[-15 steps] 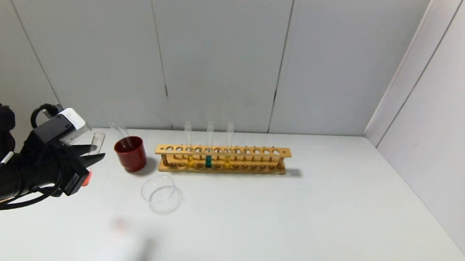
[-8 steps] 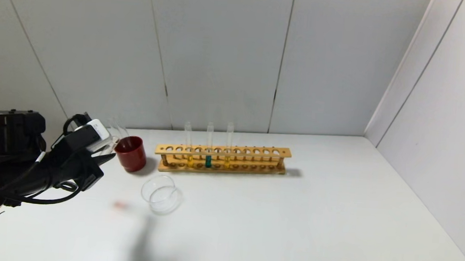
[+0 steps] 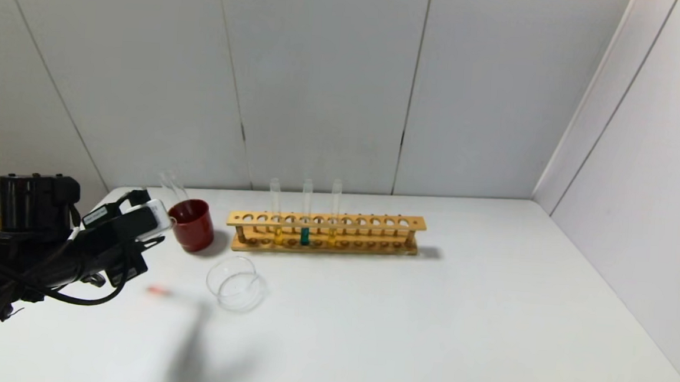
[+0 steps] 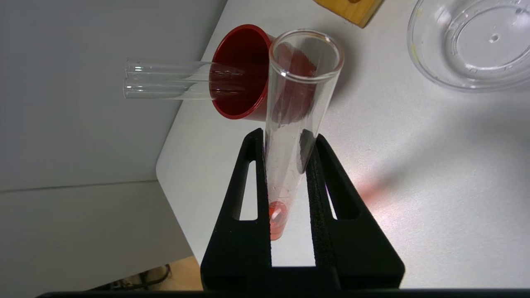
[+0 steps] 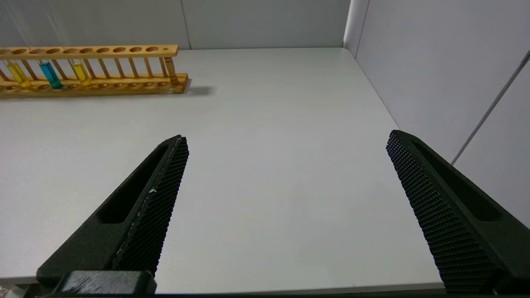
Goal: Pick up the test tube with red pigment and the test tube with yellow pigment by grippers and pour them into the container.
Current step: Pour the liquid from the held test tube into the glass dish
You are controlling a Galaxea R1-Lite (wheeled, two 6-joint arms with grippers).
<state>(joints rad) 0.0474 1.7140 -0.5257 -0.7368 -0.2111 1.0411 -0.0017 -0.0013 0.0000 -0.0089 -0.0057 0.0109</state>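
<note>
My left gripper [image 4: 287,136] is shut on the test tube with red pigment [image 4: 299,95], whose open mouth points toward the dark red cup; a little red-orange liquid sits at its rounded end between the fingers. In the head view the left gripper [image 3: 157,240] hangs low at the table's left, just left of that cup, and the tube is hidden behind it. The container [image 3: 209,279], a clear glass dish [image 4: 439,78], stands apart to its right. Two tubes with yellow pigment [image 3: 278,234] [image 3: 332,236] stand in the rack; which is deeper yellow I cannot tell. My right gripper [image 5: 285,136] is open over bare table.
A dark red cup [image 3: 191,224] [image 4: 244,74] holds two empty glass tubes [image 4: 165,78] leaning out of it. The wooden rack [image 3: 373,222] [image 5: 124,49] also carries a green-liquid tube [image 3: 305,236]. A faint red glow [image 3: 158,290] lies on the table. Walls close the back and right.
The left arm has come down and moved back toward the red cup with the tube still gripped; the tube, earlier upright in the head view, is now hidden behind the gripper.
</note>
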